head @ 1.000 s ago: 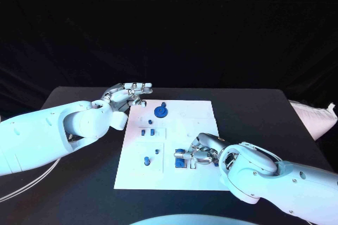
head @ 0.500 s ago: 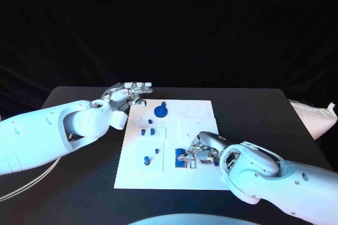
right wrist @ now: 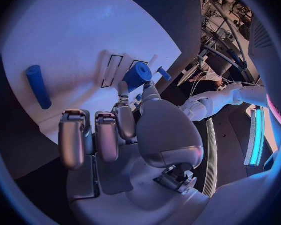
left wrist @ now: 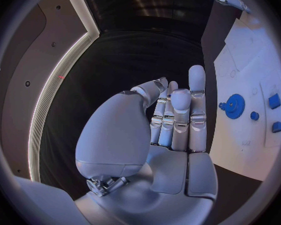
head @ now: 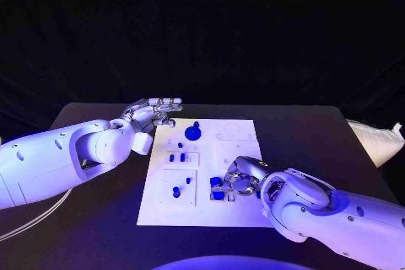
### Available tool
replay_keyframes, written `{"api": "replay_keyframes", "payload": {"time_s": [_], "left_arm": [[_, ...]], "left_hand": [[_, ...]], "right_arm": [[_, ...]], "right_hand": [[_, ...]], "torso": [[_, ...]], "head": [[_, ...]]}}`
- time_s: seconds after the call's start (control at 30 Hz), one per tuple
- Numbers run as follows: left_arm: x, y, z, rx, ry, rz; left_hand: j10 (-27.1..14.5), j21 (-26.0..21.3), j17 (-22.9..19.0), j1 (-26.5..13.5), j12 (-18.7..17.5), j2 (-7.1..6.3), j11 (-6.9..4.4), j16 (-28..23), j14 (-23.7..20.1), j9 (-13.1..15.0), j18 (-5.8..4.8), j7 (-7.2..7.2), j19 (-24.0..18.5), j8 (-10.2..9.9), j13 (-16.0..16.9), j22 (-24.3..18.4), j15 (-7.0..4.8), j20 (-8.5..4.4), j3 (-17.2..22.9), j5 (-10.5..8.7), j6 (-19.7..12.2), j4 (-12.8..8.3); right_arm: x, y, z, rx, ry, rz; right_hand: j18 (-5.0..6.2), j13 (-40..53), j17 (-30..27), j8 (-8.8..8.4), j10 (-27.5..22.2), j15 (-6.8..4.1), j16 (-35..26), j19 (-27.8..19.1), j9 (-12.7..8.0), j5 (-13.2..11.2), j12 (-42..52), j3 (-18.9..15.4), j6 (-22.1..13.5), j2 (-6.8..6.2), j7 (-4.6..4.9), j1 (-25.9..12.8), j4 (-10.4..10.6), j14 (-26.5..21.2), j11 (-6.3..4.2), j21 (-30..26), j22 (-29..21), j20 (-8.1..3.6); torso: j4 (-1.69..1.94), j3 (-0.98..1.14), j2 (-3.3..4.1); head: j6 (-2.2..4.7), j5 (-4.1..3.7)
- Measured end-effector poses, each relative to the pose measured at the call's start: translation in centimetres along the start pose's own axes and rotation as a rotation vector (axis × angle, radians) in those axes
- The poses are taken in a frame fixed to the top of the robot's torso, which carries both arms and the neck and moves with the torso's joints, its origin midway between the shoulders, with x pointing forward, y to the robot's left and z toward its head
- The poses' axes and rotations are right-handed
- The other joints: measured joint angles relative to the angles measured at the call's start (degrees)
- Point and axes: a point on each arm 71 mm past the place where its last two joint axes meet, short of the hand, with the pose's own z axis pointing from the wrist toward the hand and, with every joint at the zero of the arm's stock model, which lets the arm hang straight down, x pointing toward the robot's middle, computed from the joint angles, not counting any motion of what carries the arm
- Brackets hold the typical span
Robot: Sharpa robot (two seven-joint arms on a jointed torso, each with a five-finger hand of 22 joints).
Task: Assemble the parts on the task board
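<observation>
Centrally, task board [head: 238,211], blue parts [head: 175,192], right hand [head: 236,179] pinching one

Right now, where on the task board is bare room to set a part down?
Bare: the task board's near strip and its far right corner beyond the gear. Crowded: around the right hand and the left column of pegs.

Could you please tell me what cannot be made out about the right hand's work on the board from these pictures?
- Head view: the right hand covers the blue parts beneath it on the task board; its grip cannot be told.
- Right wrist view: the fingers reach a blue block, but contact is hidden behind them.
- Head view: the board's markings are too small.
</observation>
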Motion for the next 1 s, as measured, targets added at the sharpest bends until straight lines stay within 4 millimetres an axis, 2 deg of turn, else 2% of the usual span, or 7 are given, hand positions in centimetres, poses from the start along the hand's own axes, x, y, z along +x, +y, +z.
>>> {"api": "replay_keyframes", "payload": {"time_s": [0.2,0.33,0.53,1.0], "left_arm": [[0.0,0.0,0.0,0.000,0.000,0.000],[-0.1,0.0,0.0,0.000,-0.001,0.001],[-0.1,0.0,0.0,-0.001,-0.002,0.001],[-0.1,0.0,0.0,-0.002,-0.001,0.001]], "left_hand": [[0.00,0.00,0.00,0.00,0.00,0.00,0.00,0.00,0.00,0.00,0.00,0.00,0.00,0.00,0.00,0.00,0.00,0.00,0.00,0.00,0.00,0.00],[0.00,0.00,0.00,0.00,0.00,0.00,0.00,0.00,0.00,0.00,0.00,-0.19,0.00,0.00,0.00,0.00,0.00,0.00,0.15,0.00,-0.19,-0.15],[0.00,0.00,0.00,0.00,0.00,0.00,0.00,0.00,0.00,0.00,0.00,-0.19,0.00,0.00,0.00,0.00,0.00,0.00,0.15,0.00,-0.19,-0.15],[0.00,0.00,0.01,0.00,0.00,0.00,0.00,0.00,0.00,0.00,0.00,-0.19,0.00,0.00,0.00,0.01,0.00,0.00,0.15,0.00,-0.19,-0.15]], "right_arm": [[0.0,0.0,0.1,-0.010,-0.008,-0.011],[0.0,0.0,0.0,-0.015,-0.017,-0.008],[-0.2,-0.3,-0.4,-0.023,-0.035,0.005],[-0.5,-0.4,-1.2,-0.040,-0.040,0.010]], "right_hand": [[0.00,0.00,0.00,0.00,0.00,0.00,0.00,0.00,0.21,-0.95,0.00,0.22,0.00,-0.16,0.00,0.16,-0.23,0.00,0.00,0.28,0.00,0.00],[0.00,0.00,-0.01,-0.29,0.01,0.01,0.22,0.00,0.35,-0.95,0.01,-0.47,0.00,-0.12,0.00,0.12,0.46,0.01,-0.01,0.28,-0.01,0.00],[0.00,0.00,-0.01,-0.29,0.01,0.01,0.22,0.00,0.50,-0.71,0.21,-0.87,0.20,0.95,-0.20,-0.95,1.37,0.01,-0.01,0.28,-0.01,0.00],[0.00,0.00,-0.02,-0.29,0.02,0.01,0.22,0.00,0.65,-0.71,0.24,-0.85,0.20,0.90,-0.20,-0.93,1.35,0.01,-0.01,0.27,-0.02,0.01]], "torso": [[-0.02,0.01,0.00],[-0.03,0.04,0.00],[0.00,0.05,0.01],[-0.04,0.04,0.00]], "head": [[-0.08,0.01],[-0.06,0.07],[0.02,0.09],[-0.10,0.17]]}}
